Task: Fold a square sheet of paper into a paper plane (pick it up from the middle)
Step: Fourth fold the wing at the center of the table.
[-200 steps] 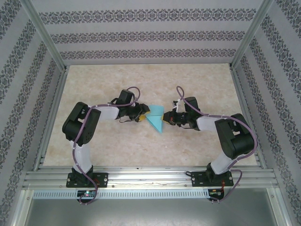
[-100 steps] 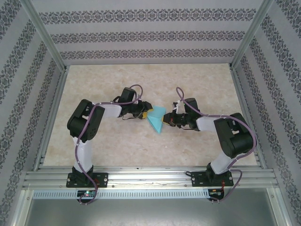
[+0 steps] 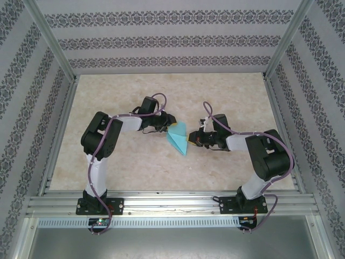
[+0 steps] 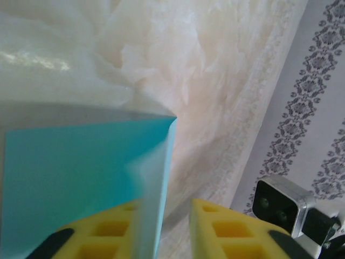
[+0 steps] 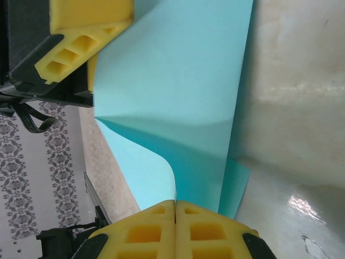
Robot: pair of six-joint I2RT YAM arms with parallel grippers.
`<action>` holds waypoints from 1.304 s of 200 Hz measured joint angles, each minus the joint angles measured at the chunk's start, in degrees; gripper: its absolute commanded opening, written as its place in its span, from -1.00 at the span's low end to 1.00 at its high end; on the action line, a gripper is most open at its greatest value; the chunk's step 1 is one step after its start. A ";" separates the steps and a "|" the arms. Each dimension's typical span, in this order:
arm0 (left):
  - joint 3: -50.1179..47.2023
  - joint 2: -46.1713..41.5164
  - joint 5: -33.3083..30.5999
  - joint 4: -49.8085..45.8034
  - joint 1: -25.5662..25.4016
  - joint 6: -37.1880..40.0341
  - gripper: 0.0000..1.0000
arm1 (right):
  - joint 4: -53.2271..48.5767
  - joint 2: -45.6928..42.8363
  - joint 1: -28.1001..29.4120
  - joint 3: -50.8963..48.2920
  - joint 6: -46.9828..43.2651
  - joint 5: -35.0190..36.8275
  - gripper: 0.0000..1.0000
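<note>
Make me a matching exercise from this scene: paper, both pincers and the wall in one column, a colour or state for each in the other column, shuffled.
1. paper
2. left pincer
3. right pincer
4. wall

A. shut on the paper
B. grey patterned stripes
C. turquoise
D. open around the paper's edge

Pairs: 1-C, 2-D, 3-A, 4-B
</note>
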 measured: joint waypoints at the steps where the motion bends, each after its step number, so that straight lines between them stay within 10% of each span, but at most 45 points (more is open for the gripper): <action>1: 0.00 0.00 -0.02 0.00 0.00 0.13 -0.65 | -0.04 0.00 0.00 0.00 0.00 0.00 -0.93; 84: -5.68 -4.66 -6.45 -0.98 -0.26 1.51 -1.00 | -11.06 0.20 2.08 3.43 -6.27 5.16 -0.43; 212: -16.65 -16.79 -25.46 -1.07 -3.34 -4.35 -1.00 | -11.72 -21.16 27.26 -3.93 -35.50 53.11 -0.07; 233: -17.38 -18.53 -26.97 -1.14 -3.34 -4.96 -1.00 | -8.70 -22.67 27.39 -4.72 -34.67 58.97 0.94; 261: -17.49 -19.17 -28.26 -1.11 -3.34 -5.77 -1.00 | -2.14 -27.91 24.09 -9.79 -29.70 61.33 0.96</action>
